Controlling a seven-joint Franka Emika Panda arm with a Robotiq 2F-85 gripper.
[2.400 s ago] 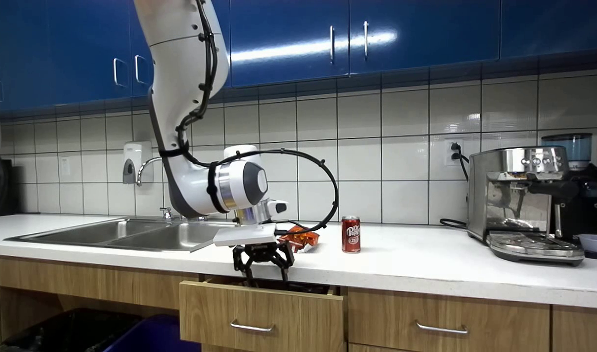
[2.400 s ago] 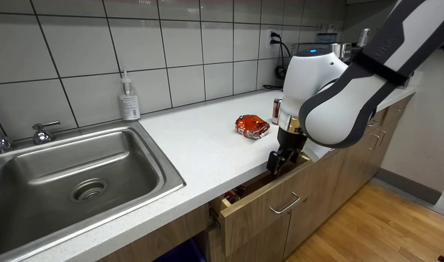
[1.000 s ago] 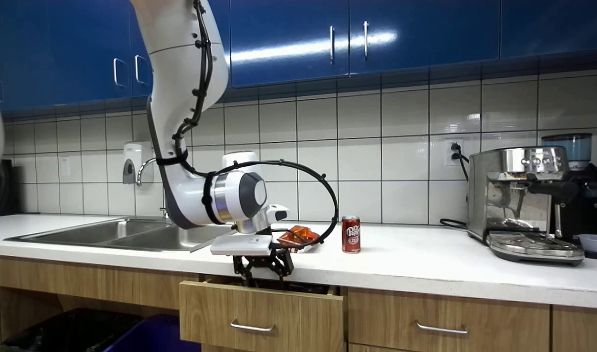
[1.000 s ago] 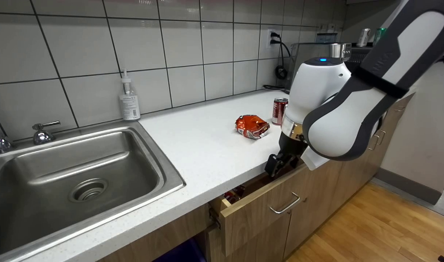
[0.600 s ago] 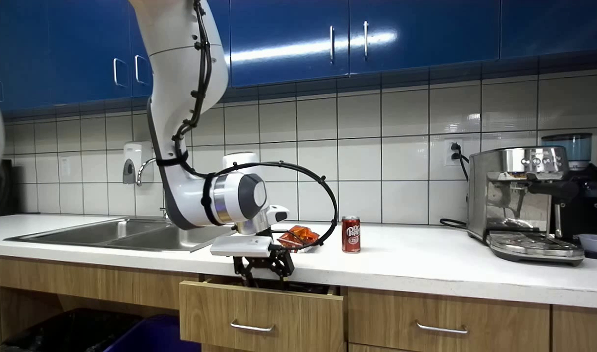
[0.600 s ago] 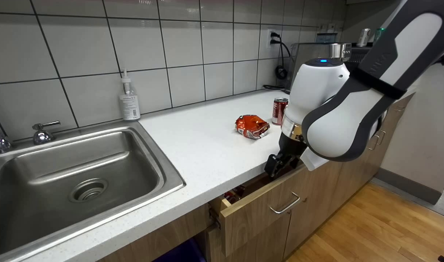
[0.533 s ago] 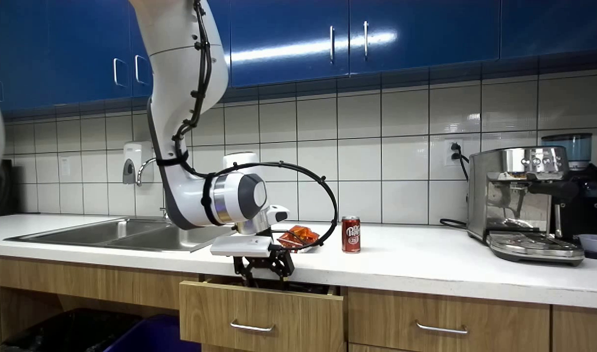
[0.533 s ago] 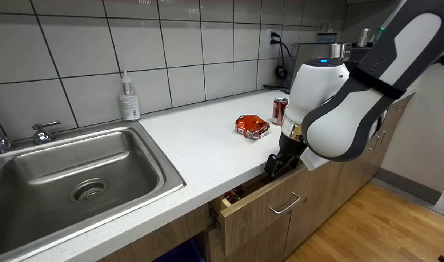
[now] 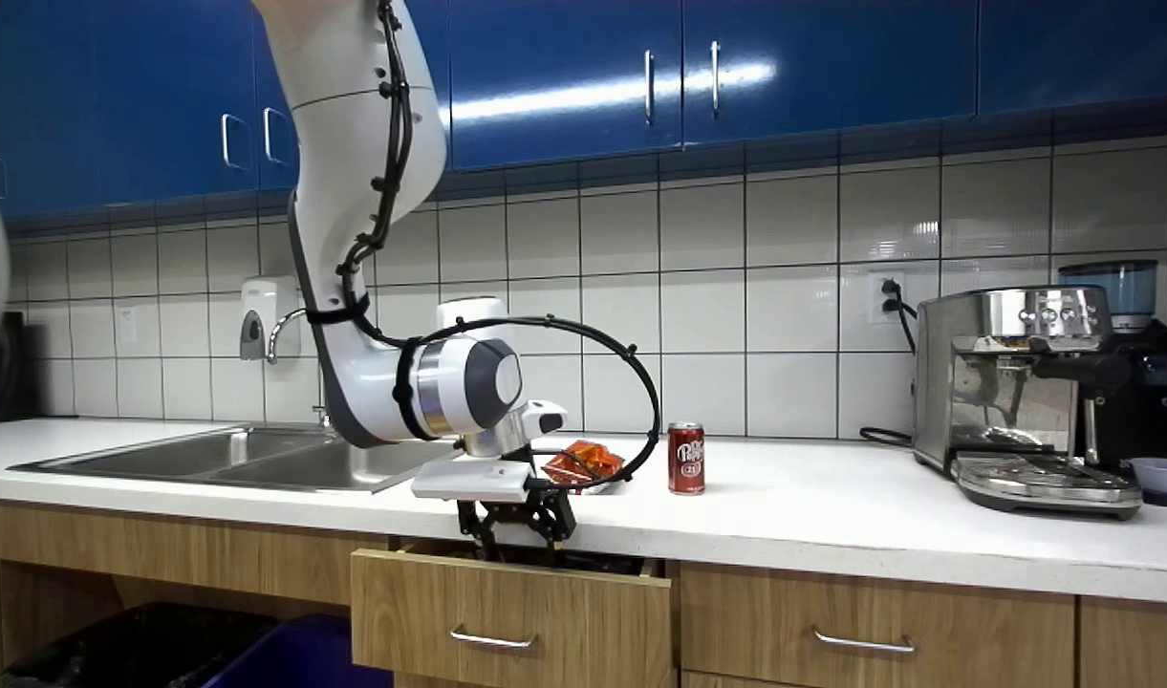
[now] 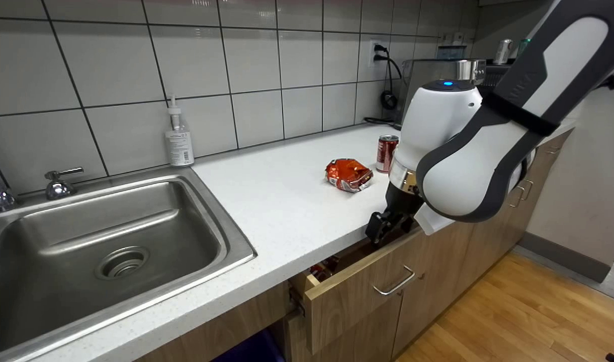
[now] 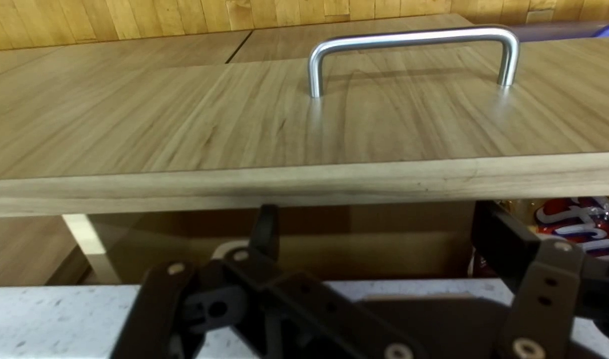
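Jaws unclenched, spread wide, partly within the drawer (image 9: pixel 511 600); bag (image 10: pixel 348 174) and upright can (image 9: pixel 686 459) on table (image 10: pixel 281 201).

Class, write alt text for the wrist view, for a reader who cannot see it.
An open black gripper, holding nothing, points into the mouth of an opened wooden drawer. The drawer's silver bar handle is near the top, and a speckled white countertop runs along the bottom. At the right edge, a shiny red packet with white lettering shows inside the drawer.
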